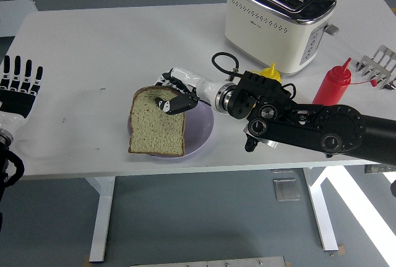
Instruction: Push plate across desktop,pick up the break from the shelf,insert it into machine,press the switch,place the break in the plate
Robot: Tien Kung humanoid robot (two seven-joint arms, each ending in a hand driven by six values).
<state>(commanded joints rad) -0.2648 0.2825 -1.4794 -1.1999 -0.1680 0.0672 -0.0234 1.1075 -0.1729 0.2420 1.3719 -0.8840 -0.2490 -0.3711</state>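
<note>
The right hand (pixel 175 98) pinches the top edge of the bread slice (pixel 157 122), which stands tilted over the lilac plate (pixel 201 131) near the desk's (pixel 111 56) near edge; the toaster (pixel 278 18) sits far right. The left hand (pixel 18 84) rests at the left edge, fingers spread, holding nothing.

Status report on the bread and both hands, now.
Right hand shut on bread slice, holding it over the purple plate. Left hand open, idle at left table edge. Nothing blocking the plate; toaster and red bottle stand clear.
</note>
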